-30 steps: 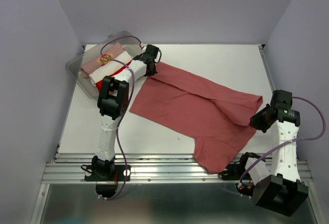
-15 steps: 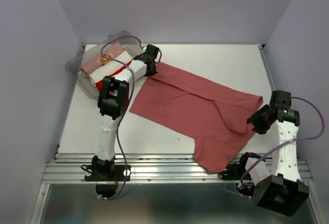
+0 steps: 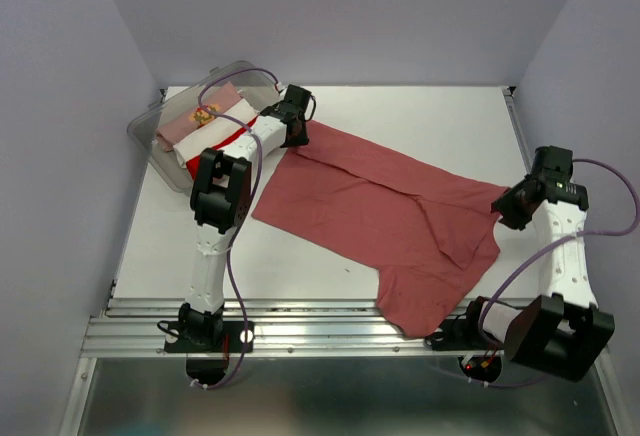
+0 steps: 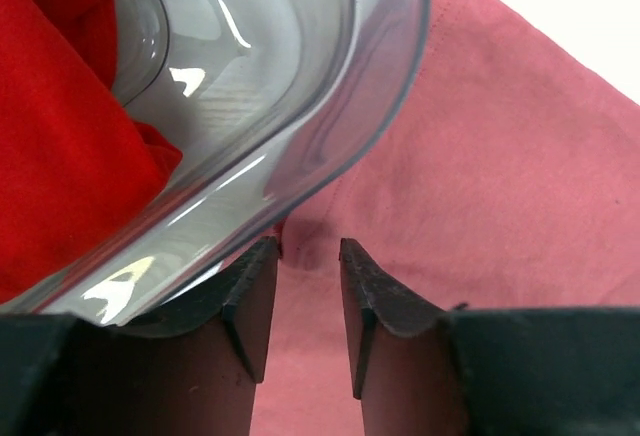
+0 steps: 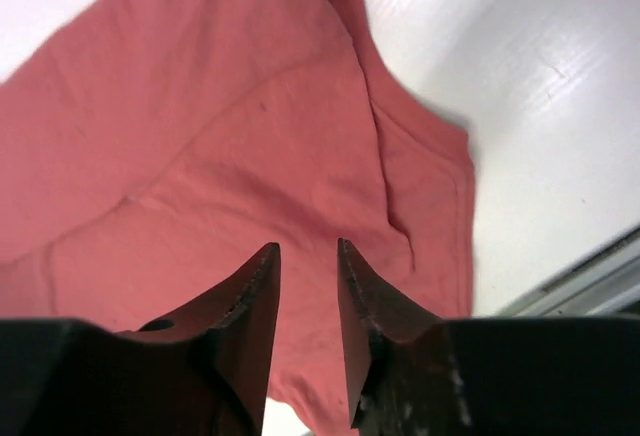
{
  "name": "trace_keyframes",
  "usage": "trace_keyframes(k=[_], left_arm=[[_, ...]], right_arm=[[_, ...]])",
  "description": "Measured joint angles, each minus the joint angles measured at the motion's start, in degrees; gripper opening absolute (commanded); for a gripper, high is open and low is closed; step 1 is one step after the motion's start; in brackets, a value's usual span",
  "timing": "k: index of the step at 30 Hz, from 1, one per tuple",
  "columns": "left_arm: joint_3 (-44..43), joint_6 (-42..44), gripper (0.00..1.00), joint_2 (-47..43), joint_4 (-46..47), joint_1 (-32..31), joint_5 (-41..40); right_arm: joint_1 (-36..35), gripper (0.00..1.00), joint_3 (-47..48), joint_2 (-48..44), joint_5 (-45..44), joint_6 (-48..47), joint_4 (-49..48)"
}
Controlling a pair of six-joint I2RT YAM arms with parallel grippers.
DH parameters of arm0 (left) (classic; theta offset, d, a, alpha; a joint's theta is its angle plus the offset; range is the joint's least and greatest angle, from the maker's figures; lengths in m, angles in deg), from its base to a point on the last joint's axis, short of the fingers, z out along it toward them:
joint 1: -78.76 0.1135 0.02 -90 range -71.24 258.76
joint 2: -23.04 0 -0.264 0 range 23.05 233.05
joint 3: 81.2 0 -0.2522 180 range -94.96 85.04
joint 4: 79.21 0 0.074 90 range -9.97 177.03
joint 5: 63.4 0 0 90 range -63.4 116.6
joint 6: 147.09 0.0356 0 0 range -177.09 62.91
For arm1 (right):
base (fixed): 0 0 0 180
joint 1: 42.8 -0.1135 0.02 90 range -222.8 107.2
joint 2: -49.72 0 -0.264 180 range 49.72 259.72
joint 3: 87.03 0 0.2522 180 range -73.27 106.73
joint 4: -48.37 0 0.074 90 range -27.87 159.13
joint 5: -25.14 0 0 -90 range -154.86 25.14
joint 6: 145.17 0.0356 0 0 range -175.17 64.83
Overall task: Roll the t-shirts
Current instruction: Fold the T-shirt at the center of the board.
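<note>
**Right tool has moved along the shirt edge**

On the white tabletop [image 3: 420, 116] the dusty brick-red soft cloth t-shirt [image 3: 370, 206] lies spread out, its far corner beside the clear plastic bin [image 3: 150, 126]. A moment ago my right tool [image 5: 308, 248] was well above the shirt's right edge. Now it has moved along to the far right corner, still raised, its fingers a little apart, holding nothing. My left tool [image 4: 308, 246], also narrowly open and empty, stands at the far corner. I judge the spreading is finished and the rolling can start.

Robot lab test booth, plain pale walls [image 3: 60, 106] closing in a white table [image 3: 420, 116] on three sides, metal rail [image 3: 330, 331] along the bottom, cabled arm [image 3: 205, 266] bolted lower left, second arm [image 3: 565, 256] lower right.
</note>
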Motion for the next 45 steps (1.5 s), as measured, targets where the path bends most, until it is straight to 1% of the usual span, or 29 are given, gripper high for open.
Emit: trace_keyframes(k=[1,2,3,4,7,13,17,20,27,32,36,38,39,42,43,45], left_arm=[[0.00,0.07,0.44,-0.11,0.04,-0.17,0.00],[-0.02,0.13,0.48,-0.33,0.02,-0.50,-0.07],[-0.04,0.20,0.48,-0.55,0.02,-0.92,-0.15],[-0.15,0.26,0.49,-0.79,0.04,-1.14,-0.28],[-0.44,0.39,0.49,-1.70,0.35,-1.86,-0.42],[-2.34,0.94,0.49,-2.34,1.29,-3.02,1.42],[-5.40,1.55,0.49,-0.81,1.46,-3.39,3.13],[-7.65,1.97,0.49,1.92,1.75,-3.50,3.80],[-7.82,2.56,0.48,6.51,0.72,-3.50,4.39],[-9.09,3.32,0.48,7.43,-0.50,-3.50,4.92],[-11.17,3.56,0.48,7.69,-0.87,-3.48,5.01],[-11.45,3.54,0.48,7.69,-0.79,-3.50,5.07],[-11.45,3.54,0.48,7.69,-0.85,-3.50,5.16],[-11.45,3.52,0.48,7.69,-1.01,-3.50,5.31],[-11.45,3.52,0.48,7.67,-0.98,-3.50,5.31],[-11.45,3.52,0.48,7.58,-0.98,-3.54,5.29]], right_arm=[[0.00,0.29,0.28,2.47,-0.02,0.13,-2.12],[0.00,0.27,0.63,4.50,-0.04,0.22,-3.28],[0.00,0.26,1.01,7.34,-0.02,0.44,-5.20],[0.00,0.22,1.11,10.19,0.02,0.57,-7.72],[0.00,0.17,1.77,17.20,-0.13,0.79,-12.50],[0.00,0.15,5.66,29.79,-3.23,0.76,-19.87],[0.00,0.15,8.44,36.87,-4.98,1.33,-22.88],[0.00,0.14,10.23,41.48,-5.88,1.62,-24.79],[-0.04,0.13,16.87,48.19,-9.55,1.57,-27.74],[-0.04,0.14,20.70,51.25,-10.91,0.57,-30.18],[-0.87,0.18,20.92,51.06,-7.93,-0.20,-31.50],[-2.38,0.21,20.63,49.99,-6.75,-0.37,-31.58],[-3.82,0.24,20.26,48.81,-6.34,-0.39,-31.43],[-9.31,0.27,17.84,43.63,-5.97,-0.33,-31.32],[-11.23,0.30,16.70,41.81,-5.99,-0.17,-31.08],[-15.82,0.32,12.37,36.24,-5.79,0.17,-30.36]])
